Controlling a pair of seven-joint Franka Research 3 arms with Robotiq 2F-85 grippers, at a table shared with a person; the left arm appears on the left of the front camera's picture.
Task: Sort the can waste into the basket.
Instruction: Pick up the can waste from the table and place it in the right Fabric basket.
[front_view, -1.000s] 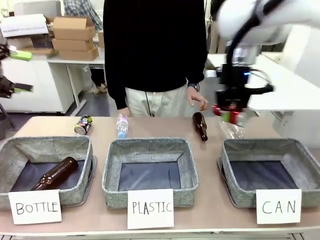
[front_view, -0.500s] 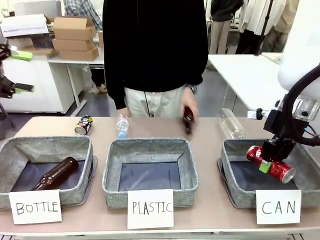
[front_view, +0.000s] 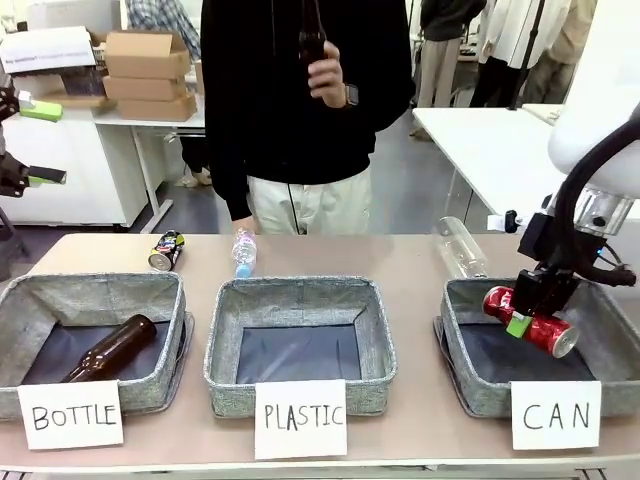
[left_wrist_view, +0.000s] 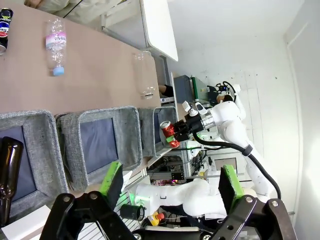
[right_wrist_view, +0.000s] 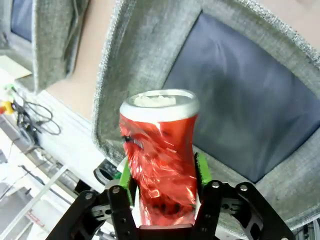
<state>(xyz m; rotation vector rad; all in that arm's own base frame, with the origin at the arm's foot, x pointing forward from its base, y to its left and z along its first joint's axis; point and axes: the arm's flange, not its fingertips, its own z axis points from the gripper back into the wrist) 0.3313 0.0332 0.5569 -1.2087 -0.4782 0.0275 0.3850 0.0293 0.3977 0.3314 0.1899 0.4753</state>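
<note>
We see the right gripper (front_view: 525, 318) clamped on the dented shiny red metal can (front_view: 548, 336), its green pads pressed against the can's two sides. In the right wrist view the can's silver top points away from the wrist. On the front view's clock face, the can hangs tilted at about 4 o'clock, over the grey woven-fabric rectangular basket (front_view: 456, 335) fronted by the white handwritten "CAN" sign (front_view: 556, 413). It is above the basket's dark lining, and we cannot tell whether it touches the fabric.

The left gripper (left_wrist_view: 170, 175) stands wide, with nothing between its fingers.

The small black metal can with green-yellow print (front_view: 166, 250) lies on the tan table (front_view: 410, 265) at about 9 o'clock. It is just behind the like grey basket signed "BOTTLE" (front_view: 30, 300), which holds a brown glass bottle (front_view: 112, 347).

A clear plastic bottle with a blue cap (front_view: 244, 251) lies near 9 o'clock. A second clear plastic bottle (front_view: 462, 248) lies at 3 o'clock, just behind the "CAN" basket. At 12 o'clock the person's hand (front_view: 328, 78) holds a dark bottle (front_view: 312, 40) up at chest height.
</note>
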